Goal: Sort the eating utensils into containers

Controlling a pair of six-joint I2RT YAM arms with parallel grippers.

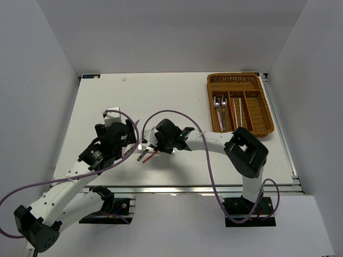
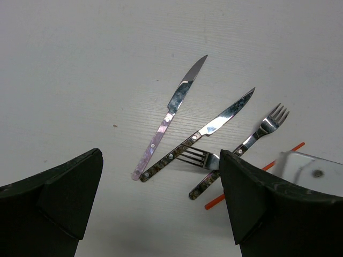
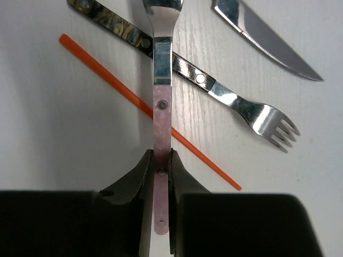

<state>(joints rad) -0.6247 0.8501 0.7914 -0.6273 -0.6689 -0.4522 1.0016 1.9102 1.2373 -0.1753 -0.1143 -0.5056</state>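
On the white table lies a small heap of eating utensils. My right gripper [image 3: 162, 155] is shut on the pink handle of a fork [image 3: 162, 115], which lies across a dark-handled fork [image 3: 236, 101] and a red chopstick [image 3: 102, 69]. A knife blade [image 3: 268, 43] shows beside them. My left gripper [image 2: 161, 160] hangs open above the table. In front of it lie a pink-handled knife [image 2: 171, 110], a dark-handled knife [image 2: 214, 126] and the held fork's tines [image 2: 198, 157]. The wicker tray of containers [image 1: 268, 110] stands at the far right, with two spoons [image 1: 218, 103] in one slot.
Thin chopsticks [image 1: 234, 113] lie in the tray's middle slots. Both arms meet over the heap [image 1: 146, 152] at the near middle of the table. The right arm's elbow [image 1: 246, 150] stands just in front of the tray. Grey walls enclose the table.
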